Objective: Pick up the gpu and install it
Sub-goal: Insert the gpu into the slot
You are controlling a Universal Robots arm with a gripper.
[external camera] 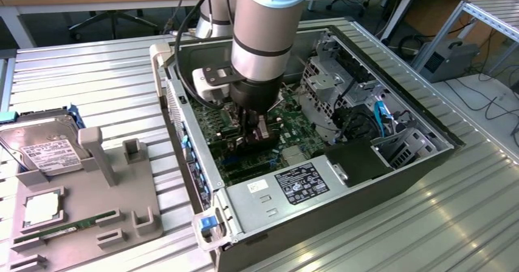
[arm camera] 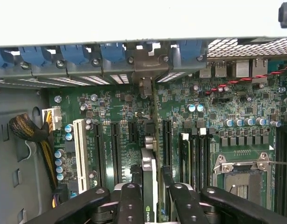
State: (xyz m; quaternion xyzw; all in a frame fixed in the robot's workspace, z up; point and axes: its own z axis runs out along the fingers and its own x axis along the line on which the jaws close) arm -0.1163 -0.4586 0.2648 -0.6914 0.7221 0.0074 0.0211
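A: Where's the gpu (arm camera: 148, 186) right now?

B: Held edge-on between the 2 fingers (arm camera: 129, 205) of the gripper (arm camera: 150, 198), inside the open computer case (external camera: 422, 163). In the wrist view the card stands upright over the green motherboard (arm camera: 115, 112), lined up along the long black slots (arm camera: 114, 149), its far end reaching toward the blue clips (arm camera: 111, 51) on the case's back wall.

A: So the jaws?

B: Pinching the card from both sides.

A: And outside the case?

B: In the exterior view, a gray tray (external camera: 81, 223) on the exterior view's left holds a hard drive (external camera: 41, 147) and a green memory stick (external camera: 61, 231).
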